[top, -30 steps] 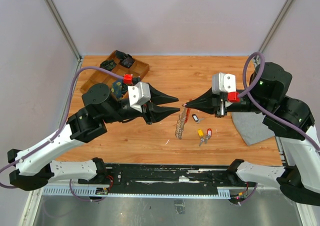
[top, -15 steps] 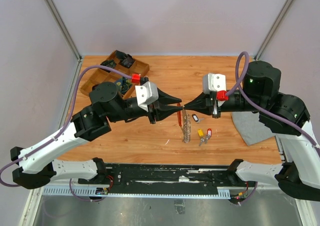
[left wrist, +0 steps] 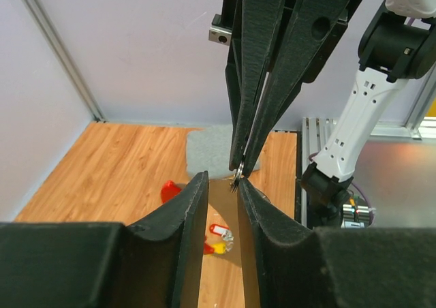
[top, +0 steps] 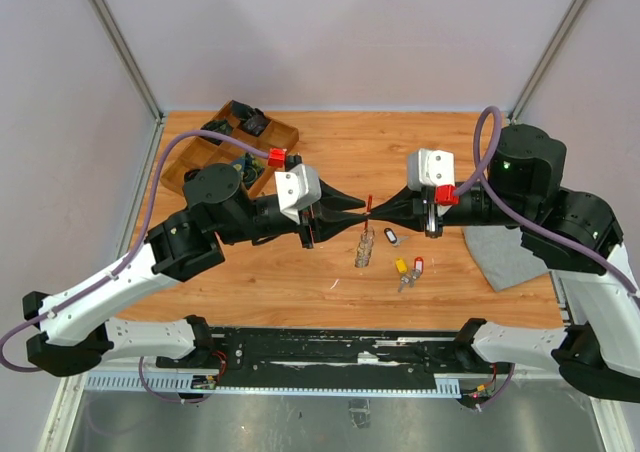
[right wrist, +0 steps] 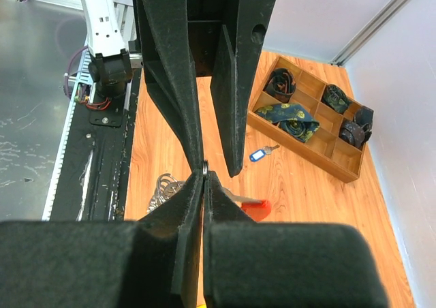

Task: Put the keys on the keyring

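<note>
Top external: keyring (top: 364, 247) dangles lengthwise downward, pinched in right claw (top: 372, 212); left claw (top: 360, 213) open.

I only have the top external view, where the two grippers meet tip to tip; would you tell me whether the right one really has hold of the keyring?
Observer: Yes. In the right wrist view the right gripper is shut on a thin metal ring at the top of the keyring.
Operator: Thank you. Is the left one clamped on that ring as well?
Observer: No. In the left wrist view the left gripper is open, with a clear gap between its fingers, and the ring sits close to one fingertip.
</note>
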Robot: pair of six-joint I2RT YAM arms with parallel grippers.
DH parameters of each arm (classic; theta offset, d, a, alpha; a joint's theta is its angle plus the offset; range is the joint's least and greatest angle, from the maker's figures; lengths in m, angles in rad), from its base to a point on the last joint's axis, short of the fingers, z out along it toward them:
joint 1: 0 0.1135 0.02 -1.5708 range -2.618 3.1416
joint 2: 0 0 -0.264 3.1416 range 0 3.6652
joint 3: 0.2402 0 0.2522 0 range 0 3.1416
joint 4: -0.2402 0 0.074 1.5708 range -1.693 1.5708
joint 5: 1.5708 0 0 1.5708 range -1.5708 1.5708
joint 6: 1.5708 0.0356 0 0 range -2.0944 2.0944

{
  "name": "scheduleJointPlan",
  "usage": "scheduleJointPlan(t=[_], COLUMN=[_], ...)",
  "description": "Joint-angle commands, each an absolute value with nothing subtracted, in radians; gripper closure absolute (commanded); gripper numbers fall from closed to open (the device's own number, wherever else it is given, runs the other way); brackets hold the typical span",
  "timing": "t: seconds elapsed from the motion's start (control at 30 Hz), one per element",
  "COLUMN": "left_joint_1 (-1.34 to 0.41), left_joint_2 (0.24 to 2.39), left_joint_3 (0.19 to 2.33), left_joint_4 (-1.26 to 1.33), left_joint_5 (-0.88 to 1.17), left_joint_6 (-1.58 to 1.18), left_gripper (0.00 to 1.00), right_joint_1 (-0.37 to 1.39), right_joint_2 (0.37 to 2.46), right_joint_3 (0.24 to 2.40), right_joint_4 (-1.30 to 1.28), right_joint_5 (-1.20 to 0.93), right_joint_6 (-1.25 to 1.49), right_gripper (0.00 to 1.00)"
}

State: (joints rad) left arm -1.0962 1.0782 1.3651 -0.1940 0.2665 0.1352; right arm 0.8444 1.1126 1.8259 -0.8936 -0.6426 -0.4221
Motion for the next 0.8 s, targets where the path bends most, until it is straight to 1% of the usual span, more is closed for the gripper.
scheduleJointPlan(t=[0.0,0.07,0.47,0.5,0.6,0.63,0.7,0.77], left_joint_1=[-1.109,-1.108,-1.110,-1.111,-1.110,-1.111,-1.111,-1.110], left_joint_2=[1.083,1.084,1.075,1.074,1.074,1.073,1.064,1.049], left_joint_3=[1.383,1.381,1.369,1.367,1.365,1.361,1.351,1.330], left_joint_4=[-0.188,-0.185,-0.143,-0.142,-0.139,-0.136,-0.126,-0.109], left_joint_5=[0.273,0.278,0.318,0.320,0.319,0.317,0.315,0.309], left_joint_6=[0.145,0.143,0.120,0.119,0.116,0.115,0.111,0.101], left_gripper=[0.71,0.71,0.79,0.82,0.96,0.99,1.00,0.99], right_joint_1=[0.860,0.862,0.865,0.866,0.868,0.869,0.868,0.868], right_joint_2=[1.086,1.087,1.090,1.091,1.088,1.087,1.078,1.065], right_joint_3=[1.825,1.822,1.804,1.804,1.799,1.797,1.790,1.776], right_joint_4=[-0.846,-0.842,-0.824,-0.823,-0.817,-0.814,-0.803,-0.782], right_joint_5=[-0.647,-0.647,-0.655,-0.655,-0.660,-0.662,-0.664,-0.670], right_joint_6=[-0.425,-0.423,-0.410,-0.408,-0.405,-0.404,-0.398,-0.390], right_gripper=[1.00,0.99,1.00,1.00,1.00,1.00,0.98,0.93])
